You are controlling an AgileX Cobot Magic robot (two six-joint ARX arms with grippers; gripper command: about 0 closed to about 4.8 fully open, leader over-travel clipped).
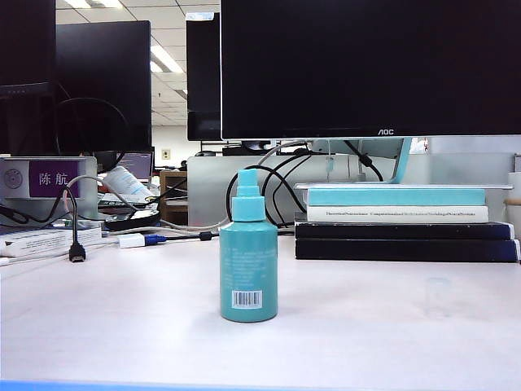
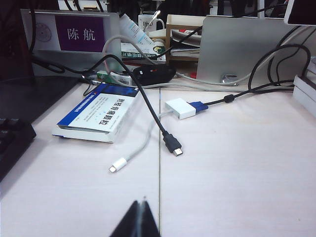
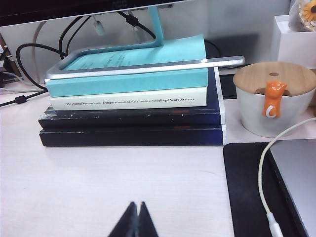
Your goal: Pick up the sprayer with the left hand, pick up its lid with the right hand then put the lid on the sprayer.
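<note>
Teal sprayer (image 1: 248,261), white barcode label

One sprayer (image 1: 248,252), one lid (image 1: 437,296), four stacked books (image 1: 404,221).

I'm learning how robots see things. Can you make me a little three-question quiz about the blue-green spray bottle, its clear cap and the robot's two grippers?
1. True or false: the sprayer is lying on its side on the table.
2. Where is the lid? A) on the sprayer's nozzle B) standing on the table to the right of the sprayer C) on top of the stack of books
3. Fill in: the left gripper and the right gripper are both ____, and neither holds anything.

Key:
1. False. It stands upright.
2. B. It stands apart from the sprayer, in front of the books.
3. Shut. Each one's fingertips meet above bare table in its wrist view.
</note>
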